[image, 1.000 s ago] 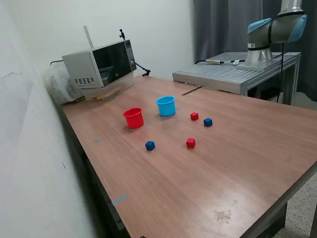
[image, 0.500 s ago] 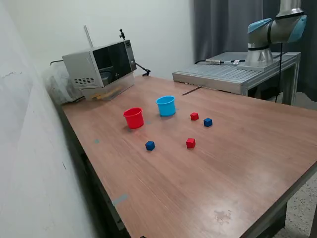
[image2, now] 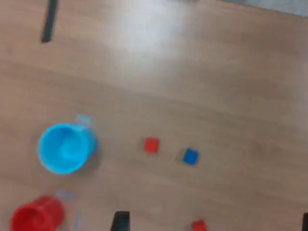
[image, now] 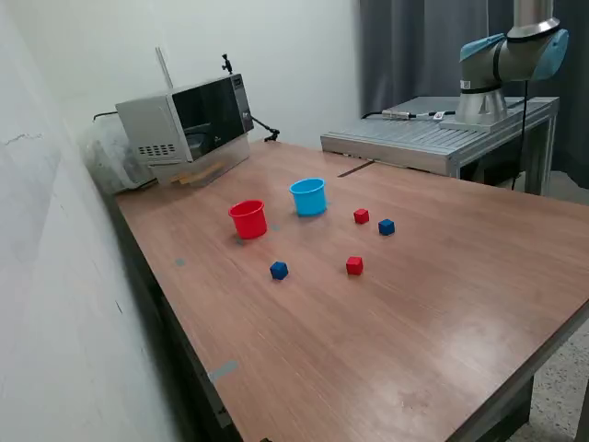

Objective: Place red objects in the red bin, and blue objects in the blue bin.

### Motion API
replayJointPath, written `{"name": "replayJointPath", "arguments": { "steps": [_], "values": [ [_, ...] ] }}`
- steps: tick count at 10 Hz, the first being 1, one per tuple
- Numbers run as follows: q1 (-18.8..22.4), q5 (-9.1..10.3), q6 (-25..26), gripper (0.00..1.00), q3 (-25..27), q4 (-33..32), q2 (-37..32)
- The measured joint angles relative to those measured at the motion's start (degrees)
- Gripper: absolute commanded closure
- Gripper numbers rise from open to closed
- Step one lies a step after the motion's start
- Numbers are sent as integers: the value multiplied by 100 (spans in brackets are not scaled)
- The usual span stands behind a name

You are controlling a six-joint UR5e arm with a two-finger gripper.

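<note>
On the wooden table (image: 442, 295) the red bin (image: 248, 219) stands next to the blue bin (image: 308, 196), both upright and empty as far as the wrist view shows. Two red objects (image: 361, 216) (image: 354, 265) and two blue objects (image: 386, 226) (image: 279, 270) lie loose on the table near them. The wrist view looks down from high up on the blue bin (image2: 65, 148), the red bin (image2: 37, 215), one red cube (image2: 151, 145), one blue cube (image2: 190, 156) and another red cube (image2: 198, 225). My gripper (image2: 213, 222) shows only as two dark fingertips (image2: 120, 221) far apart, holding nothing.
A microwave (image: 184, 124) stands at the table's far corner by the wall. A grey metal platform (image: 433, 138) carries the arm's base (image: 502, 64) at the exterior view's right. A dark strip (image2: 47, 21) lies on the wood.
The arm's upper joints have shifted slightly at the exterior view's top right. The cups and cubes have not moved.
</note>
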Motion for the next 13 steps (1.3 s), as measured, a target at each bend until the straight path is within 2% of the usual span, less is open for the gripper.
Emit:
{"name": "replayJointPath", "arguments": {
  "steps": [1, 3, 4, 6, 9, 11, 13],
  "values": [
    [40, 263, 69, 0, 101, -230, 262],
    [127, 766, 40, 0, 448, -1309, 1039],
    [240, 892, -201, 0, 532, -1848, 1494],
    [414, 995, -779, 0, 485, -2509, 2237],
    [486, 1029, -1536, 0, 404, -3238, 2836],
    [478, 1030, -2044, 0, 191, -3579, 3202],
    [315, 1016, -2297, 0, -168, -3706, 3608]
  ]
}}
